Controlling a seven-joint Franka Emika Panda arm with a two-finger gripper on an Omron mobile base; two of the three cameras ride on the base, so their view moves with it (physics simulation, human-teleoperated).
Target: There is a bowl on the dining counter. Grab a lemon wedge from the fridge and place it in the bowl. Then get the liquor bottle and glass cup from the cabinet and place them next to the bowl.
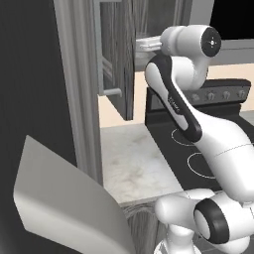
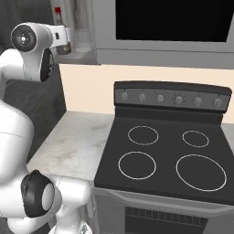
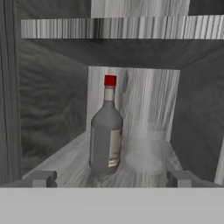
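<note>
The cabinet stands open, its dark wood-grain door swung out beside the tall grey frame to its left. Inside, on the lower shelf, the liquor bottle stands upright: grey body, pale label, red cap. Just beside the bottle, on its right in the hand view, is the glass cup, so faint that only a pale see-through outline shows. Bottle and cup look close together; whether they touch cannot be told. An upper shelf runs across above the bottle's cap.

The end effector is spread wide and empty, with its two fingertips low at the mouth of the cabinet, one to either side of the bottle and short of it. Nothing stands between the fingertips and the bottle.

The right base view adds the bottle's red cap and the cup seen from the side, past the white wrist, above a pale marble bench. To the right of that bench is a black stove with four ringed burners and a row of knobs, and a dark microwave hangs above it. The left base view shows the cabinet door edge-on and the arm reaching up into the opening.
</note>
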